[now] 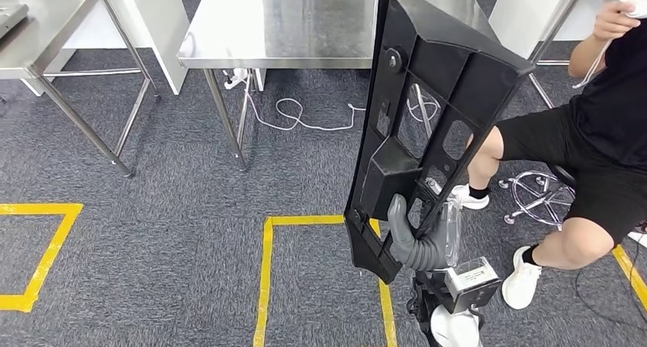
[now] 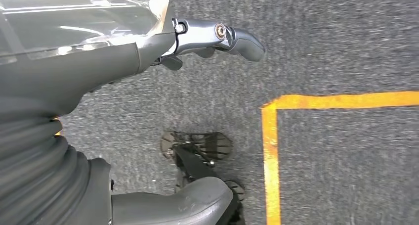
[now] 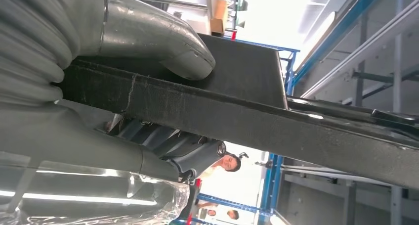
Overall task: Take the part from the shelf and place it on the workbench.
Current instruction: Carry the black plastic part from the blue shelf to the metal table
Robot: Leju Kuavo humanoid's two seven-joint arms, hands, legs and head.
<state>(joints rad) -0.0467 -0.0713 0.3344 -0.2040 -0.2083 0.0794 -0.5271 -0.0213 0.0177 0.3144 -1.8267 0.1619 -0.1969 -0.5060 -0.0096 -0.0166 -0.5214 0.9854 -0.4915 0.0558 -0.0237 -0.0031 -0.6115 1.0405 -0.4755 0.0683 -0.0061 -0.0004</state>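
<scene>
Black plastic, the long part (image 1: 427, 110) stood nearly upright in the right hand (image 1: 416, 236), clamped at its lower end, its top over the steel workbench (image 1: 290, 27). Top-heavy, it could pivot and slip. Left hand (image 2: 217, 37) hung unclenched, holding nothing.

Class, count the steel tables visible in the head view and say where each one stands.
3, perhaps more out of frame: one table at far left, another at centre, behind the black part held up in the right robot hand, and a third at top right.

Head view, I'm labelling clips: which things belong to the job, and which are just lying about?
Job: black part, held by the right hand; steel workbench.
Lying about: white cable, yellow floor tape, side tables, seated person, stool base.
</scene>
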